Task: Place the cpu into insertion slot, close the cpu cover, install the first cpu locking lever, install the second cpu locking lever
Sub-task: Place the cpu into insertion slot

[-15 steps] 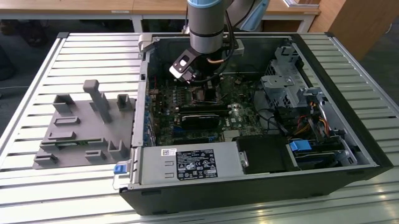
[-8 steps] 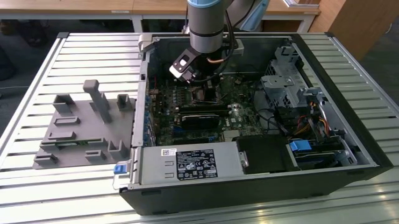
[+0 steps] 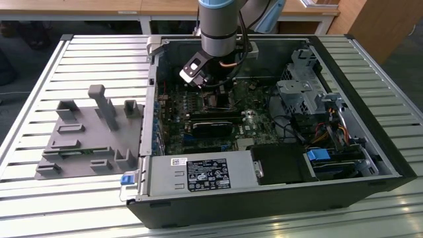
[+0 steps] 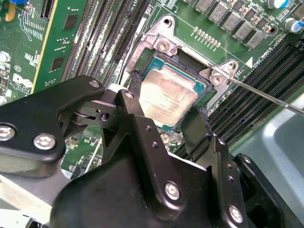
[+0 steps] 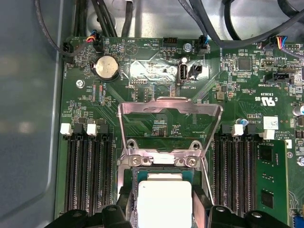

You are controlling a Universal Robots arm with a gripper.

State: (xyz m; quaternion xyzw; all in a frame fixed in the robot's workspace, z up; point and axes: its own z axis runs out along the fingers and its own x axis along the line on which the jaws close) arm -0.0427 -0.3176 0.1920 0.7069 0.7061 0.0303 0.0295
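Note:
The cpu (image 4: 166, 102), a pale silvery square chip, lies within the black-framed insertion slot (image 4: 207, 88) on the green motherboard. My gripper (image 4: 168, 95) is open around the cpu, one black finger (image 4: 134, 83) beside each opposite edge. In the first wrist view the cpu (image 5: 164, 202) sits between the fingers, and the silvery cpu cover (image 5: 142, 107) stands swung up and open behind the slot. A thin metal locking lever (image 4: 266, 97) sticks out beside the socket's corner. In the exterior view the gripper (image 3: 213, 93) reaches down into the open computer case.
Long black memory slots (image 5: 88, 175) flank the socket on both sides. A coin battery (image 5: 106, 67) and cables (image 5: 209, 19) lie beyond the cover. A black card (image 3: 213, 124), power supply (image 3: 205, 173) and drive cage (image 3: 304, 94) crowd the case. A grey fixture (image 3: 86, 134) stands on the slatted table.

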